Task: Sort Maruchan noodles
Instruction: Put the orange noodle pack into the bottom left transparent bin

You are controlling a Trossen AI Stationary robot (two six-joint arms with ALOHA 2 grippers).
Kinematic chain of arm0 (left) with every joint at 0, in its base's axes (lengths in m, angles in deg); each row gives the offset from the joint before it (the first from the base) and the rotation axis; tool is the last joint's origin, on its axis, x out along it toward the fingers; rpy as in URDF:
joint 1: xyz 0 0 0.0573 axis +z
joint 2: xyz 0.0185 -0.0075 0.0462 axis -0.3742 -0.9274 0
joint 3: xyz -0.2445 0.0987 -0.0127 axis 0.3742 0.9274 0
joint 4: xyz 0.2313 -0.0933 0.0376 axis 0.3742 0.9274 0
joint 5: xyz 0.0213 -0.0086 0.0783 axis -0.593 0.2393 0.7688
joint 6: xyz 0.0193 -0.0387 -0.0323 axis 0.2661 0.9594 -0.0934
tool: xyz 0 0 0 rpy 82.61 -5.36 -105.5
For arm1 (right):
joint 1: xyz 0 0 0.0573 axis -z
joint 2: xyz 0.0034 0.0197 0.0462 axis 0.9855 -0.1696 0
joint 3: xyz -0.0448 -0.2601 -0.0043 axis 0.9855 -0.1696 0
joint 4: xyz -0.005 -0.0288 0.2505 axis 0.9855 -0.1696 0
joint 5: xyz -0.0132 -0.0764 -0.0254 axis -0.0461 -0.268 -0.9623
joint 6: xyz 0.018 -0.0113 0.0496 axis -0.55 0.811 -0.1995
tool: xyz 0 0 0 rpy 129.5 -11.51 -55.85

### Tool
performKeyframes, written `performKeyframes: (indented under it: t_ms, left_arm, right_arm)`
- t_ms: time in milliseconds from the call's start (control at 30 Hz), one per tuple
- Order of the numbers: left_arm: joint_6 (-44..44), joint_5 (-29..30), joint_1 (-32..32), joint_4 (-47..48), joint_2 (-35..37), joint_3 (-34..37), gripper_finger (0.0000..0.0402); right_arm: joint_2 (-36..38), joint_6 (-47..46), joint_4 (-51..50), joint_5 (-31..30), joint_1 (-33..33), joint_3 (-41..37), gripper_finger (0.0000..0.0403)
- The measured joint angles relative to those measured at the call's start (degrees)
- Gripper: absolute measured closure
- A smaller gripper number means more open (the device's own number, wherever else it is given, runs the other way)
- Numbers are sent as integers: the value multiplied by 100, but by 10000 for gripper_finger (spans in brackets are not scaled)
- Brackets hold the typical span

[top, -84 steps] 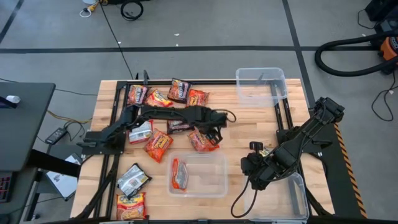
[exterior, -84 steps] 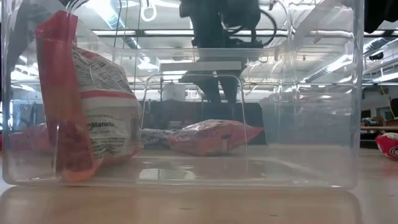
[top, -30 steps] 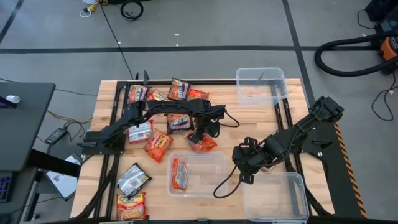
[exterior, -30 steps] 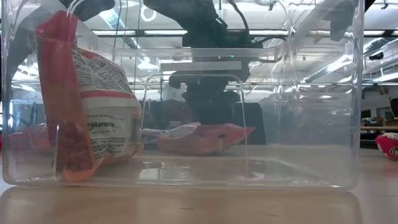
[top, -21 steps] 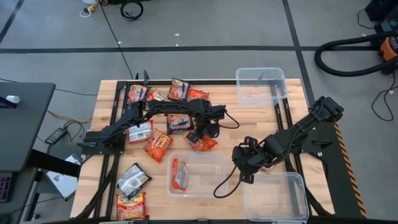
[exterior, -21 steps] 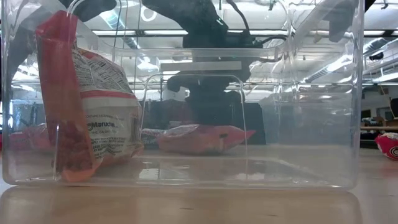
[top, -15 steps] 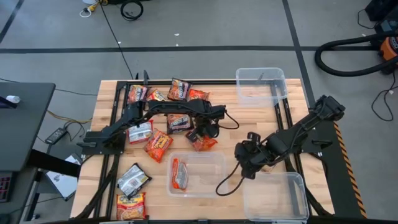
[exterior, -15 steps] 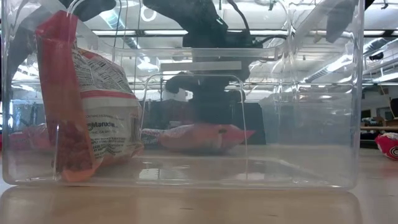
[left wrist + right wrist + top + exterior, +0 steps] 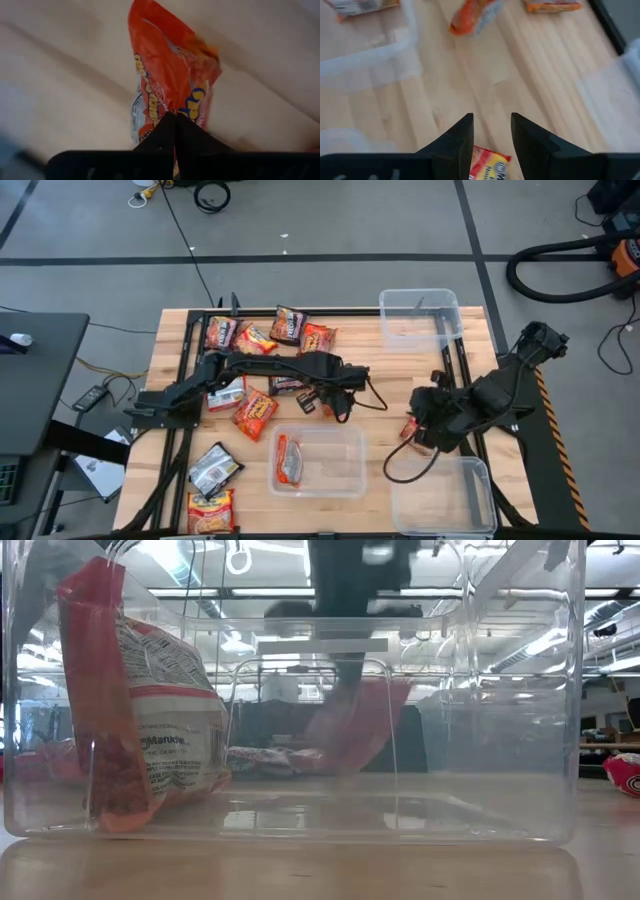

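My left gripper (image 9: 333, 408) is shut on an orange-red noodle packet (image 9: 170, 70), which hangs above the table's middle, just beyond the central clear bin (image 9: 345, 480). One packet (image 9: 287, 460) leans inside that bin against its left wall. My right gripper (image 9: 412, 430) is over the table's right part, with a yellow-red packet (image 9: 488, 166) on the table below it. Several more packets lie flat on the left half, among them an orange one (image 9: 254, 412) and a silver one (image 9: 215, 470). My left gripper pinches one end of the orange-red packet (image 9: 172, 107) between its two fingers, coming from above and pointing down. The packet hangs tilted below the fingers, clear of the table (image 9: 355, 725). My right gripper is part open and empty, high above the yellow-red packet. Only one corner of the packet shows; the rest is hidden by the gripper.
A clear bin (image 9: 420, 318) stands at the far right and another (image 9: 440, 495) at the near right corner. Black frame rails (image 9: 185, 380) run along the table's sides. Bare wood lies between the central bin and the right arm.
My left gripper has shut on the orange-red packet and risen, shifting slightly toward the right. The packet, flat on the table before, is now lifted clear and hangs tilted. My right gripper has moved toward the table's far side.
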Motion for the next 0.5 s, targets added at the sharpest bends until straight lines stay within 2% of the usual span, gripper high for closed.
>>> performKeyframes:
  t_ms: [200, 333, 500]
  left_arm:
    - [38, 886, -575, 217, 448, -614, 400]
    - [239, 958, -1021, 233, 785, -744, 400]
    - [369, 981, -1656, 136, 1093, -752, 401]
  right_arm:
    - [34, -799, -675, -116, -302, -34, 266]
    - [27, -1189, -605, -52, -463, -287, 266]
    - [22, -1447, -59, 106, -617, -804, 266]
